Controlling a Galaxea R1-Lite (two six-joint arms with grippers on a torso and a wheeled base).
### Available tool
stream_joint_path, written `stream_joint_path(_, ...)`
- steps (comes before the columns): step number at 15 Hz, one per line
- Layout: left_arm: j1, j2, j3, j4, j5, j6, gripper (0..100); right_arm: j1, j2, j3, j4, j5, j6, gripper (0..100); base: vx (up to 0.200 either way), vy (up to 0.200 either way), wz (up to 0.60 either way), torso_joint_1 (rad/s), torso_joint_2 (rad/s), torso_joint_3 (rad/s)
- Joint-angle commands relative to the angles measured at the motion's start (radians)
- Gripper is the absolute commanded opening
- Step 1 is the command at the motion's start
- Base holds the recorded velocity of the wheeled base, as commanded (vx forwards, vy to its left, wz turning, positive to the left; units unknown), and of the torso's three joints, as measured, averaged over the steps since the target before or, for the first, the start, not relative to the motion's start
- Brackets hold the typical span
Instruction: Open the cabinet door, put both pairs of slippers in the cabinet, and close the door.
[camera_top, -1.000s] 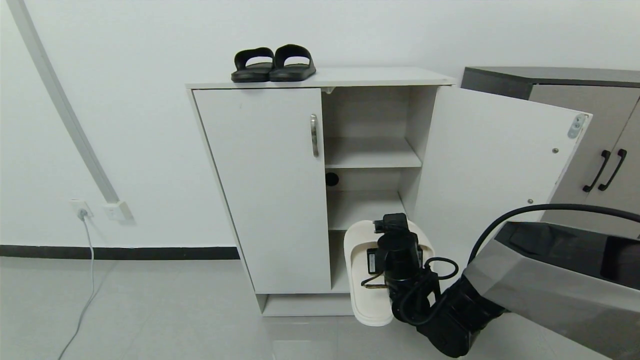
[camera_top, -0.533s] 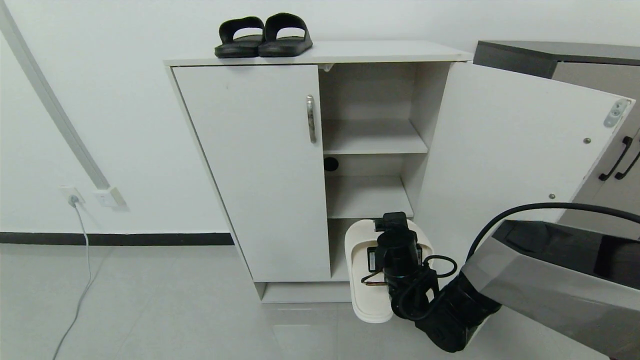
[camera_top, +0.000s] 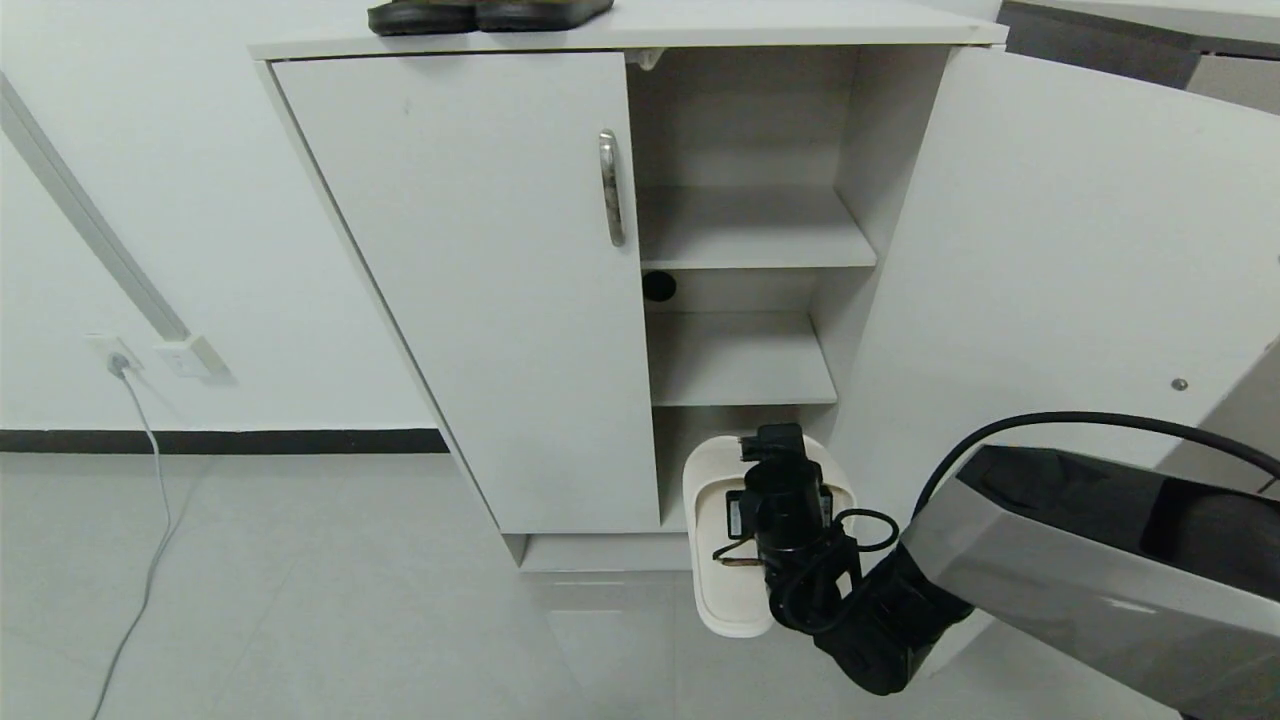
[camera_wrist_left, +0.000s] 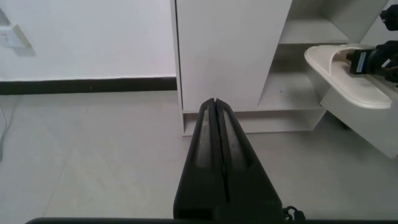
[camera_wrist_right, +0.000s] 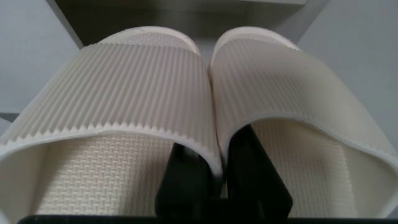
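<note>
Rolls nearer: against a second ago, a shifted head view and a larger cabinet (camera_top: 760, 25), a move of the camera and not of the furniture. Brings the white slippers (camera_top: 712, 570) up to the mouth of the bottom compartment (camera_top: 672, 470), heels out over the floor; cannot tell whether the toes pass the edge. Probably leaves only a push forward and a release for this pair.

From the left: with the left gripper (camera_wrist_left: 214, 107), hangs low over smooth grey floor tiles (camera_wrist_left: 93, 162) before the cabinet, jaws pressed together on nothing. On the left half of the cabinet top, black slippers (camera_top: 480, 12), matte and rubbery, not yet stowed. Next, the closed door (camera_top: 470, 280), flat white laminate with a slim metal handle (camera_top: 611, 188). Then plain board shelves (camera_top: 750, 230). With the right gripper (camera_wrist_right: 216, 171), clamps the white slippers side by side, pinching the two inner strap edges together; broad arched straps, finely ribbed, dimpled footbeds, soft foam by the look. At the right, the open door (camera_top: 1050, 280), swung wide.
</note>
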Motion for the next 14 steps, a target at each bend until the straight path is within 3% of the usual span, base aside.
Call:
stream_joint_path(1, 0.000, 0.001, 0.000, 0.000, 0.001, 0.000, 0, -0.007, 0.053, -0.062, -0.017, 0.001, -0.016, 0, 0.000, 0.000, 0.00, 0.002, 0.00, -0.203)
stream_joint_path(2, 0.000, 0.001, 0.000, 0.000, 0.001, 0.000, 0, -0.010, 0.060, -0.065, -0.039, 0.001, -0.040, 0, 0.000, 0.000, 0.00, 0.002, 0.00, -0.129)
stream_joint_path(5, 0.000, 0.001, 0.000, 0.000, 0.001, 0.000, 0, -0.046, 0.136, -0.100, -0.301, 0.017, -0.240, 0, 0.000, 0.000, 0.00, -0.001, 0.00, -0.025)
stream_joint_path(14, 0.000, 0.001, 0.000, 0.000, 0.001, -0.002, 0, -0.050, 0.120, -0.103, -0.315, 0.017, -0.248, 0, 0.000, 0.000, 0.00, 0.000, 0.00, 0.000)
